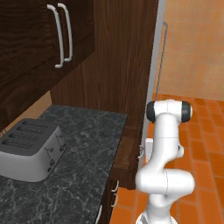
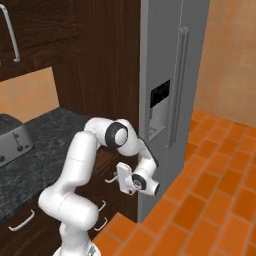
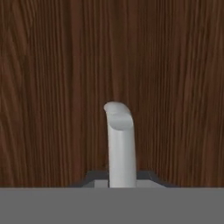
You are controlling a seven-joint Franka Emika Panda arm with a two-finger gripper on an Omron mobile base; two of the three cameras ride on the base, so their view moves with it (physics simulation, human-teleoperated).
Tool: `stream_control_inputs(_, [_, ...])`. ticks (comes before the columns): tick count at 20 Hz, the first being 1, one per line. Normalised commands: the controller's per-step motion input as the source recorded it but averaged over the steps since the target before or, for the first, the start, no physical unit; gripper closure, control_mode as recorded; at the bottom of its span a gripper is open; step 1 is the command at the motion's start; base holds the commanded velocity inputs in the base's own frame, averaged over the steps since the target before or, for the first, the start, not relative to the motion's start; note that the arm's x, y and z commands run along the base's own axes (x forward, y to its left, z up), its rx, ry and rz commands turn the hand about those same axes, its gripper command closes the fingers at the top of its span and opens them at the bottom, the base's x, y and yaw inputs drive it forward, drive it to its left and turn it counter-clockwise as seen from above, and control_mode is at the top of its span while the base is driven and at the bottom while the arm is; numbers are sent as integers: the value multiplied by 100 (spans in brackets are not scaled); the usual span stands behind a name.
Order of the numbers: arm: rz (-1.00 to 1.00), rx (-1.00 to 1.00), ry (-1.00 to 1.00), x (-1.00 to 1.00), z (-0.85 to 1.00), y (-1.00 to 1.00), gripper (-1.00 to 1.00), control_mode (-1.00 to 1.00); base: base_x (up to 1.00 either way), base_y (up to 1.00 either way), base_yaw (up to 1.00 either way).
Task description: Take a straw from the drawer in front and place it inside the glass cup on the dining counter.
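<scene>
Your gripper [image 3: 121, 183] is right up against the drawer [image 3: 57, 87] front. In the hand view you see dark brown wood w/ up-and-down grain all across. The small silver handle [image 3: 119, 144] comes up from the bottom middle, between the two dark finger tips. The tips sit close on both sides of it, so the jaws are closed tight on the handle.

In the right base view, your white arm bends down low and the hand [image 2: 131, 180] sits at the front of the dark brown cabinet, just under the black speckled counter [image 2: 45, 150]. More small silver pulls show on the cabinet fronts below and to the left of it. The tall grey fridge [image 2: 170, 85] stands just to the right of the hand. The floor is orange tile.

In the left base view, you see the toaster [image 1: 30, 148] on the black counter, well apart from the arm. Tall cabinet doors w/ long silver handles hang above it. The arm's elbow stands by the counter's end.

The drawer looks partly open, front flat to the camera. You can see part of its inside in the left base view.
</scene>
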Motion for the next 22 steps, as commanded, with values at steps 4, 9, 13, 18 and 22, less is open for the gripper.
stream_control_inputs(4, [0, 0, 0, -91, 0, -100, 100, -100, 0, 0, 0])
stream_control_inputs(9, [0, 0, 0, -84, 0, -93, -100, -100, 0, 0, 0])
stream_control_inputs(13, [-2, 0, -1, -79, 6, -60, -100, -100, 0, 0, 0])
stream_control_inputs(18, [-7, 0, -5, -100, 64, -47, -100, -100, 0, 0, 0])
stream_control_inputs(22, [-7, -2, -6, -50, 100, -4, -100, -100, 0, 0, 0])
